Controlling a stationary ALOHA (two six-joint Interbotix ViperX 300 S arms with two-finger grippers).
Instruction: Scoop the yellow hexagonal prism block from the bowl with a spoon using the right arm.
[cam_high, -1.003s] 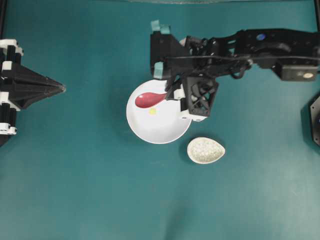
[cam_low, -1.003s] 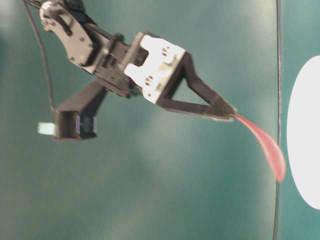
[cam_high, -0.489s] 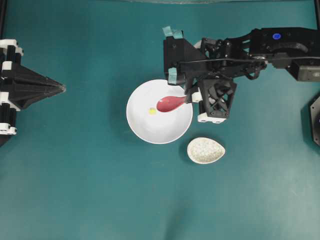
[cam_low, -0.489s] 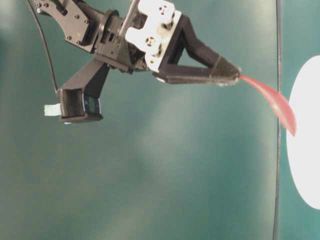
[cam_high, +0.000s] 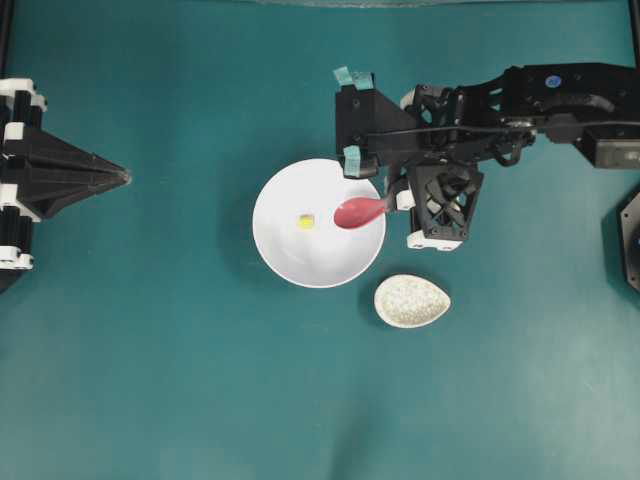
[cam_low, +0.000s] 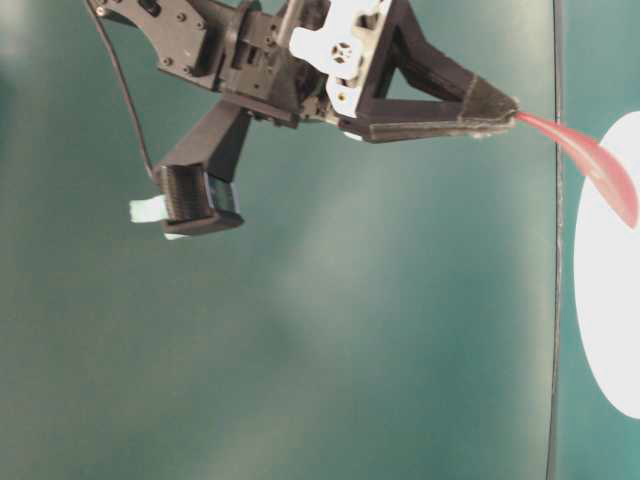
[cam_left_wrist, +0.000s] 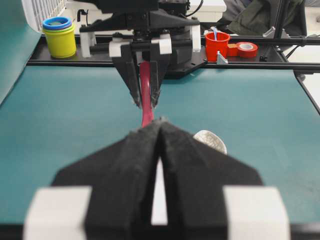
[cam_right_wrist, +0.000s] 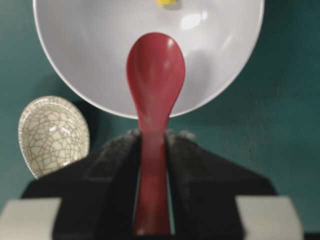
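The right gripper (cam_right_wrist: 152, 150) clamps its two fingers on the handle of the spoon (cam_high: 358, 211), whose red scoop hangs over the right side of the bowl (cam_high: 290, 258). The yellow hexagonal prism block (cam_high: 306, 221) lies alone in the bowl, just left of the scoop; the right wrist view crops it at the top edge. The speckled dish (cam_high: 412, 300) beside the bowl holds nothing. Far left, the left gripper (cam_high: 124, 177) has its fingers pressed together.

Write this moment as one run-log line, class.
right gripper: shut on spoon | spoon scoop: over bowl rim side | yellow block: in bowl, unscooped | left gripper: shut, parked
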